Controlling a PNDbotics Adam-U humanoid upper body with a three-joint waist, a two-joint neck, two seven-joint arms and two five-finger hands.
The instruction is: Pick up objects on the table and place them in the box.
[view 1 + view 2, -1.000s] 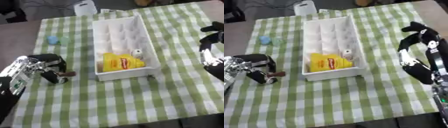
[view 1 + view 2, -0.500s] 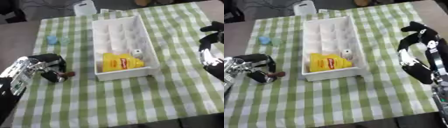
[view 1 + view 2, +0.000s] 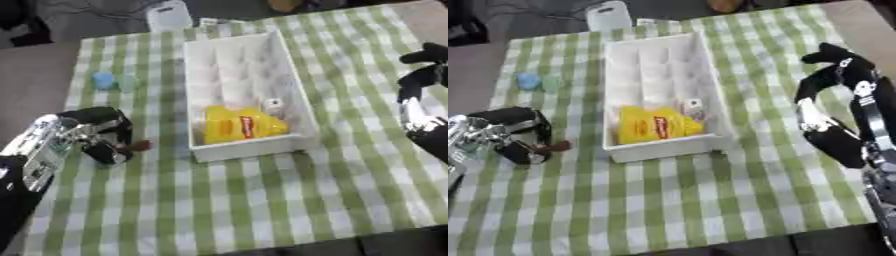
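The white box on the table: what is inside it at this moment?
Inside the white box, at its near end, lies a yellow packet with a red label, and a small white object beside it. The far compartments look empty. Anything under the packet is covered.

The tabletop (image 3: pixel 262 200) has green and white checks. The box (image 3: pixel 297 110) is white. A yellow bag (image 3: pixel 241 127) has a red patch. Two little things (image 3: pixel 114 81) are blue and pale green.
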